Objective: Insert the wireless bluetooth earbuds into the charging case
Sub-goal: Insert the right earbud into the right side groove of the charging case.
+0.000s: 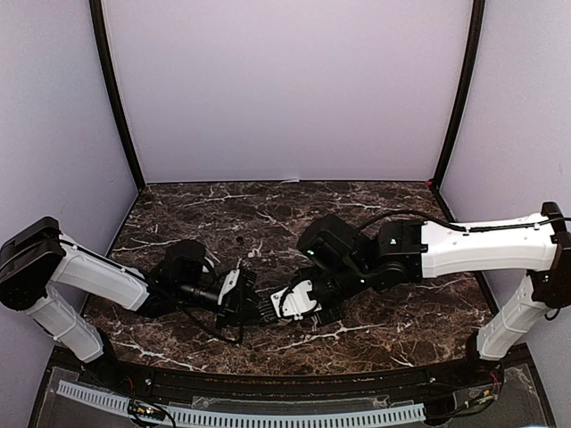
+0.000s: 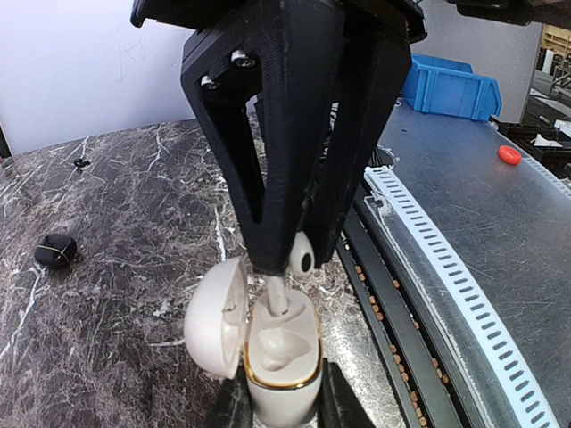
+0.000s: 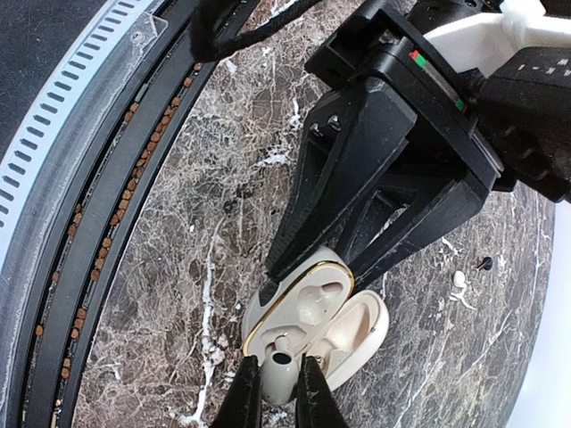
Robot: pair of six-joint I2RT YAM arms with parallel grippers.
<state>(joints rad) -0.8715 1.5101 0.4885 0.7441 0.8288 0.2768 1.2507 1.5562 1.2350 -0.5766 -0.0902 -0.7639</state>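
Pinching earbud over open charging case: right tool; left tool clamps case; black bud lies apart on table.

Bright even light; glare on charging case, earbud; sharp.

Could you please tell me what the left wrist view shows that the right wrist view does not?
Left wrist only: a blue bin and an orange object beyond the marble table. Right wrist only: a tiny white piece on the table. Both: a small black item on the table, the open charging case in the left fingers, a white earbud in the right fingers.
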